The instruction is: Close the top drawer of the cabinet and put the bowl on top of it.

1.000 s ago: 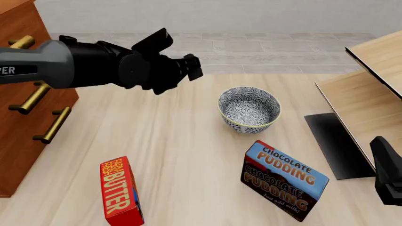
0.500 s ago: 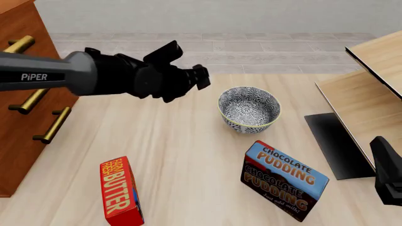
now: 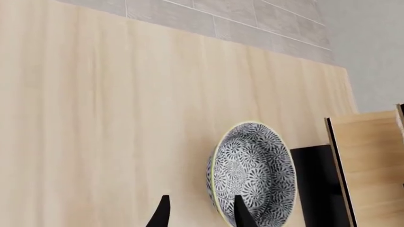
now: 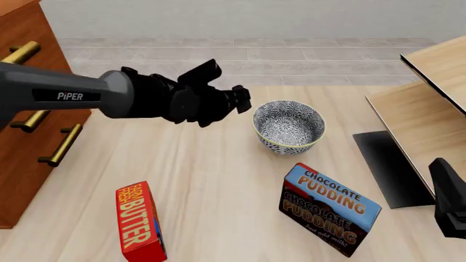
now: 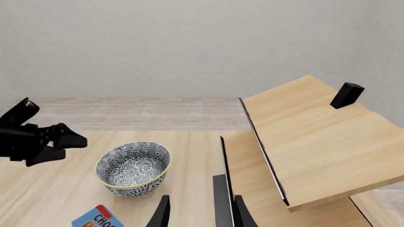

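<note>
Your left gripper (image 4: 243, 99) hangs just left of the bowl (image 4: 288, 126) near the middle of the front view, its jaws parted and empty; in the left wrist view one fingertip (image 3: 242, 213) overlaps the bowl's near rim while the other lies over bare counter (image 4: 211, 180) beside it, so the rim falls between them. The bowl sits upright on the counter, apart from the cabinet (image 4: 29, 103) at the left edge of the frame. Your right gripper (image 5: 198, 213) shows parted, empty jaws low in its own view, with the bowl left of them.
</note>
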Motion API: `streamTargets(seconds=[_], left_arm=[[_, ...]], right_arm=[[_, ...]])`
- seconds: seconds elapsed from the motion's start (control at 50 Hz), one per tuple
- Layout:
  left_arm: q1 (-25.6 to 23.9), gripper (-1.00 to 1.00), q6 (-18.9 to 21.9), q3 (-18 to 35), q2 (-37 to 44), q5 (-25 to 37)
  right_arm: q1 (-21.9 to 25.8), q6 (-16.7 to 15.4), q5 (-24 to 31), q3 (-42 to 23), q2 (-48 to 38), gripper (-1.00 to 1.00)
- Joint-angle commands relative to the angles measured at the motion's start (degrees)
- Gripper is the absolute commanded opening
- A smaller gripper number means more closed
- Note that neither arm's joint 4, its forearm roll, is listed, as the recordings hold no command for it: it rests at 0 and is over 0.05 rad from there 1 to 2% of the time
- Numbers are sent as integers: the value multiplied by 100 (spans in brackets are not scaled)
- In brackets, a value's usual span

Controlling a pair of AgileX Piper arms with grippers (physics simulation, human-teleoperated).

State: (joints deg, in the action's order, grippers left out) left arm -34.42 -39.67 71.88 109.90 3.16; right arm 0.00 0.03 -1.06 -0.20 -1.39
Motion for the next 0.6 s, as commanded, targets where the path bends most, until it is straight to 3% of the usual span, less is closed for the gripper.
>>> streamTargets(seconds=[0.02, 0.6], left_arm=[[-50, 100, -26, 79, 200, -54], [-316, 100, -111, 152, 594, -298]], right_arm=[[1, -1, 35, 2, 42, 100], [0, 0, 34, 3, 39, 100]])
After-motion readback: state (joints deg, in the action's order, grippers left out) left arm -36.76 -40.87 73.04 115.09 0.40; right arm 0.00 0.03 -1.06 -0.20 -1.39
